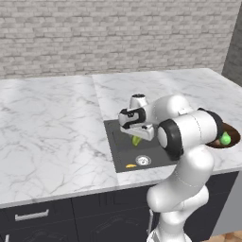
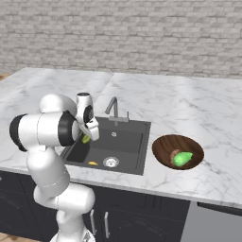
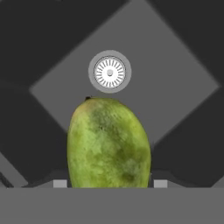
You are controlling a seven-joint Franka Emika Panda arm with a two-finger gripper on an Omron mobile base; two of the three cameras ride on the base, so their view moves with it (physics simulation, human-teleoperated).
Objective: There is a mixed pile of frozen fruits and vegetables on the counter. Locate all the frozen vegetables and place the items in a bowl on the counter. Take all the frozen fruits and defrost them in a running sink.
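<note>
- hand view: olive-green oval fruit (image 3: 108,144) sitting right between the two finger tips, gripper (image 3: 107,183) clamped on its sides, pointed end aimed up toward the round silver drain (image 3: 110,72)
- hanging in the air over the dark grey sink (image 1: 124,149) floor, not touching it
- left base view: same green fruit (image 1: 136,140) poking out under the gripper (image 1: 137,137), just above the basin
- yellow banana (image 1: 131,166) lying on the sink floor beside the drain, near the front edge
- right base view: curved grey faucet (image 2: 114,109) at the back rim of the sink, can't tell if water is running
- brown wooden bowl (image 2: 164,143) on the white marble counter (image 2: 189,108) right of the sink, with the bright green piece (image 2: 182,158) and the brown lump (image 2: 173,154) inside, touching each other
</note>
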